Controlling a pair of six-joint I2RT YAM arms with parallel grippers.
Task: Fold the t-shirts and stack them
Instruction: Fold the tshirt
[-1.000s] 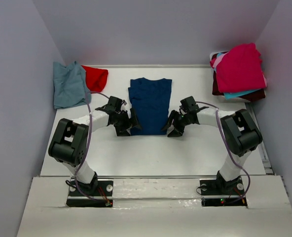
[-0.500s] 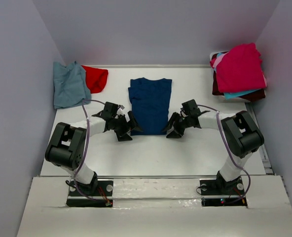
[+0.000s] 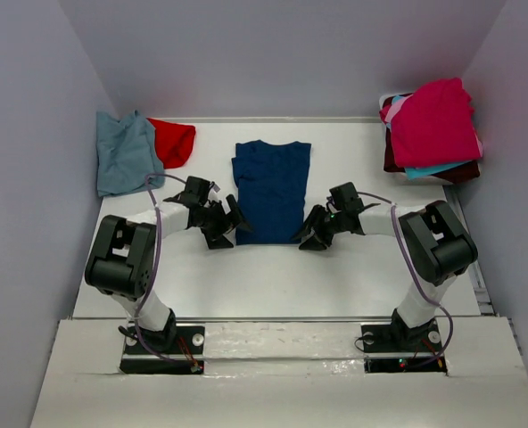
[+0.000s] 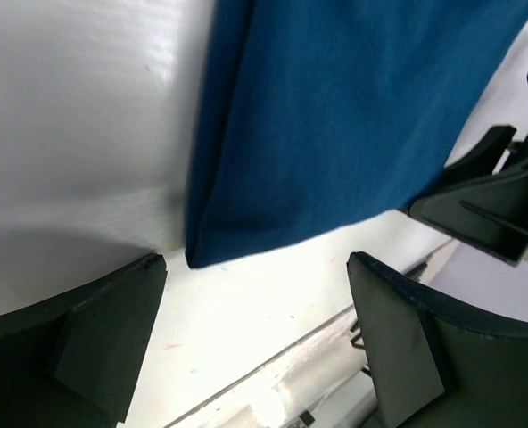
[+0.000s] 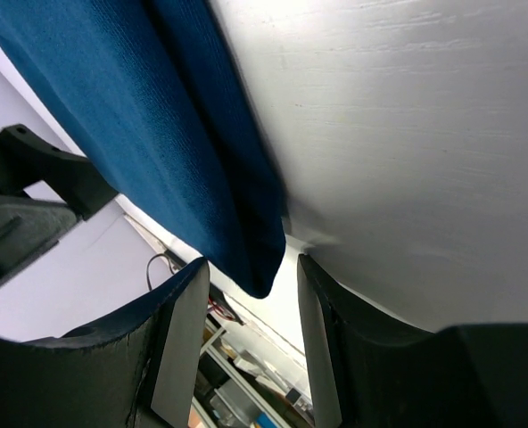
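Item: navy-blue soft cloth t-shirt, folded lengthwise into a narrow panel; no print shows.
Location: centre of the overhead view, flat on the table, collar toward the far wall and hem toward the arms.
Left gripper: black fingers spread wide, low at the shirt's lower-left corner; the corner sits just ahead of the gap and nothing is held.
Right gripper: fingers partly spread, the shirt's lower-right corner lying between them with a gap on either side; not yet pinching.
Step in hand: judged to be taking up both hem corners for the crosswise fold.
Next move calls for: each pair of fingers to press together on every layer at its corner, then a level lift carrying the hem up to the collar, both arms matched so the panel stays square.
Other stock, upper left: dusty blue-grey t-shirt lying loose, with a red t-shirt touching its right edge.
Other stock, upper right: heap topped by a magenta t-shirt, with turquoise and maroon cloth showing beneath.
Surface: white matt table, faintly grained in the wrist views.
Room: plain pale lavender-grey walls on three sides.
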